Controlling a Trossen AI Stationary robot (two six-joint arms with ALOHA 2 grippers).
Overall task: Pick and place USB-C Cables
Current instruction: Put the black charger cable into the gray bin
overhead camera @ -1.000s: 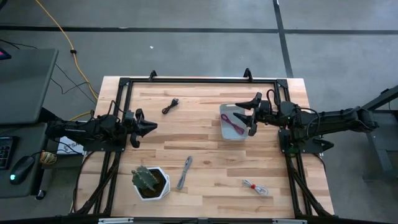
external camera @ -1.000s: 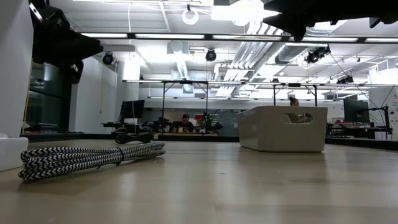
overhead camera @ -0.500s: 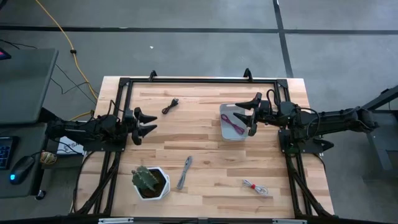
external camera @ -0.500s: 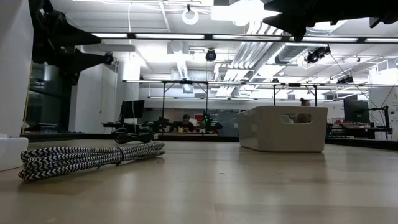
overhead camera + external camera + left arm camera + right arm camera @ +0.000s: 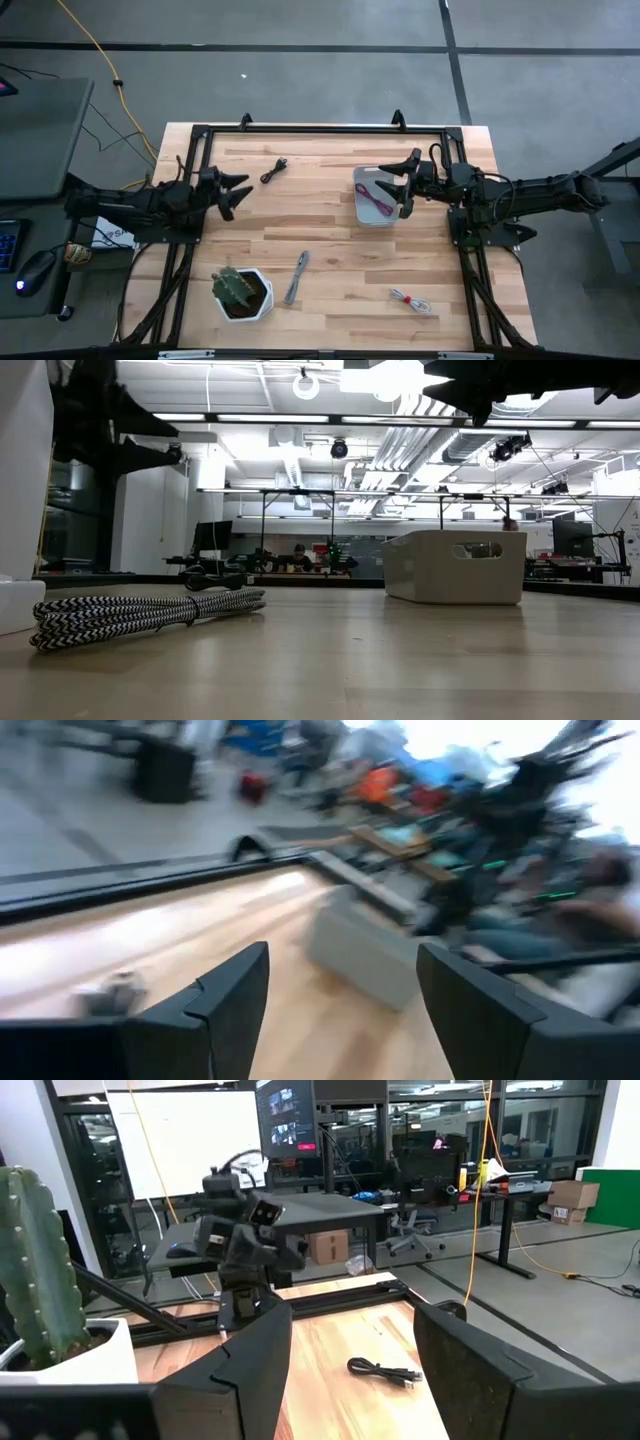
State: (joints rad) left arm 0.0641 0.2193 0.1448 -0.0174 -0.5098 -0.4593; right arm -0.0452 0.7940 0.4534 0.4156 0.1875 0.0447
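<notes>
Just beyond the left end effector [image 5: 238, 192], spread wide and empty, lies the black cable [image 5: 274, 170].

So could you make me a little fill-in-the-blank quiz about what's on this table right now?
1. The dark red cable lies inside the pale ____.
2. The white pot holds a small green ____.
3. The grey cable lies on the table just to the ____ of that pot, seen from above.
4. The left gripper hangs with its jaws ____ and nothing between them.

Missing words: tray; cactus; right; open
</notes>
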